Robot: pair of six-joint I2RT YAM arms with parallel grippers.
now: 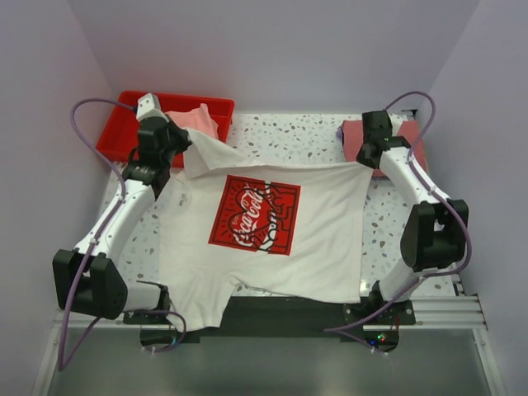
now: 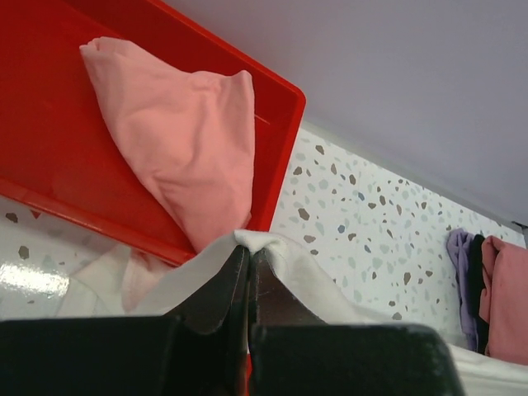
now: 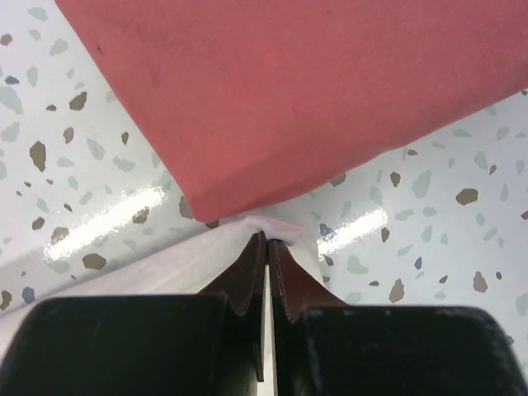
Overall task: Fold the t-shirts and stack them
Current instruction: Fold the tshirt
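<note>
A white t-shirt [image 1: 330, 239] with a red rectangular chest print [image 1: 255, 214] lies spread across the table's middle, its near edge hanging over the front. My left gripper [image 1: 188, 142] is shut on its far left corner [image 2: 252, 241], next to the tray. Over at the far right corner [image 3: 280, 227] my right gripper [image 1: 361, 158] is pinched shut on the white cloth. A pale pink t-shirt [image 2: 186, 140] lies bunched in the red tray [image 1: 124, 124]. A dusty-red t-shirt [image 3: 313, 91] lies folded at the back right, just beyond my right fingertips.
The red plastic tray [image 2: 49, 148] stands at the back left against the wall. Purple and dark cloth [image 2: 464, 280] sits beside the dusty-red tee at the back right. Walls close in the table at the back and both sides.
</note>
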